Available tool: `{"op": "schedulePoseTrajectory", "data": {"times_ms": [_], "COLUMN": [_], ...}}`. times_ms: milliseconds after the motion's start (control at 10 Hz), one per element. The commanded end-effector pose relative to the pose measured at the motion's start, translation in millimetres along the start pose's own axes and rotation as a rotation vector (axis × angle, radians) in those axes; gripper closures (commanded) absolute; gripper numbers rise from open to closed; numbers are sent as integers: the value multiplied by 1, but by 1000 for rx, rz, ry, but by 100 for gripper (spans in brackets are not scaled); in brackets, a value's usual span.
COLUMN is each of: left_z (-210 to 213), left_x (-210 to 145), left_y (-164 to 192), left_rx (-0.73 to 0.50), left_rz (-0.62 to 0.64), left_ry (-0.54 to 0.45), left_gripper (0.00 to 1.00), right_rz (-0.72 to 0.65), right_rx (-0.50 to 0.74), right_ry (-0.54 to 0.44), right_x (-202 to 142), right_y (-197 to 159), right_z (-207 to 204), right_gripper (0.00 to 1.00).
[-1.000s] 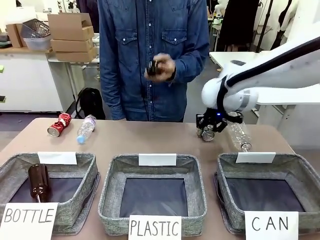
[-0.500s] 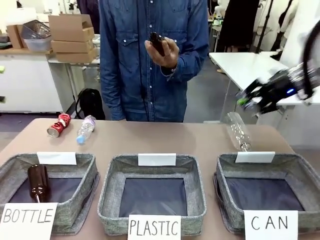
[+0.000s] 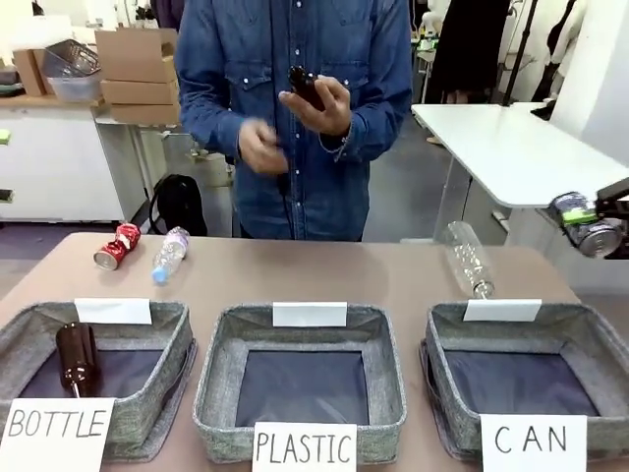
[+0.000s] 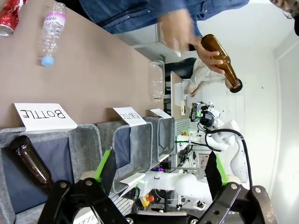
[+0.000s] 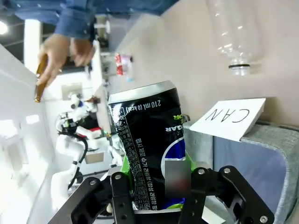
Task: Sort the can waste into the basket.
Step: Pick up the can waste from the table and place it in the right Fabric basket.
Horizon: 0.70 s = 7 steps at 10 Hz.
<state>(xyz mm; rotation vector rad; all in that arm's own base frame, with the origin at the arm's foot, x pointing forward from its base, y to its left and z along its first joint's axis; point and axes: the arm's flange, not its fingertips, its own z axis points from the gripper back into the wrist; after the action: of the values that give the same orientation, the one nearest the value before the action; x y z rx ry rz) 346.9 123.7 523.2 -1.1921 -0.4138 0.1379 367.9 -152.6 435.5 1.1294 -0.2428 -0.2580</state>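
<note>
- The right gripper (image 3: pixel 588 218) is clamped tight on the dark can (image 5: pixel 148 140), with green pads on both sides of its lower half and its silver top pointing away from the wrist.
- The left gripper (image 4: pixel 160 158) has its jaws spread wide with nothing between them. It hangs near the BOTTLE basket (image 4: pixel 86 140).
- A second ago the right gripper held the can low over the table (image 3: pixel 295 275), beside the clear bottle (image 3: pixel 467 258). It has since swung up and out to the far right edge, higher than the CAN basket (image 3: pixel 444 339) and to its right, not over it.
- The red can (image 3: pixel 116 246) lies at the far left of the table, near a small bottle (image 3: pixel 169 254).
- The clear bottle lies just behind the CAN basket's far rim.
- The person (image 3: pixel 295 147) holds a brown bottle (image 3: pixel 307 87) at chest height.
</note>
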Motion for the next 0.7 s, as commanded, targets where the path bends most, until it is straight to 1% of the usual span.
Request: {"op": "schedulePoseTrajectory", "data": {"times_ms": [0, 100, 200, 300, 400, 500, 600], "left_z": [0, 0, 0, 0, 0, 0, 0], "left_x": [1, 1, 1, 1, 1, 1, 1], "left_y": [-1, -1, -1, -1, -1, -1, -1], "left_rx": [-27, -27, -27, -27, -27, -27, -27], "left_rz": [-19, -19, -19, -19, -19, -19, -19], "left_ry": [-7, -7, -7, -7, -7, -7, -7], "left_gripper": [0, 0, 0, 0, 0, 0, 0], "right_rz": [2, 2, -4, 22, 30, 75, 169], "right_rx": [-43, -43, 1, 16, 25, 32, -31], "right_ry": [31, 31, -2, 9, 18, 51, 93], "right_x": [8, 8, -1, 1, -10, -36, -81], "right_y": [17, 17, -3, -2, 5, 22, 45], "right_z": [-8, -8, 0, -9, 3, 21, 33], "right_gripper": [100, 100, 57, 57, 57, 57, 57]}}
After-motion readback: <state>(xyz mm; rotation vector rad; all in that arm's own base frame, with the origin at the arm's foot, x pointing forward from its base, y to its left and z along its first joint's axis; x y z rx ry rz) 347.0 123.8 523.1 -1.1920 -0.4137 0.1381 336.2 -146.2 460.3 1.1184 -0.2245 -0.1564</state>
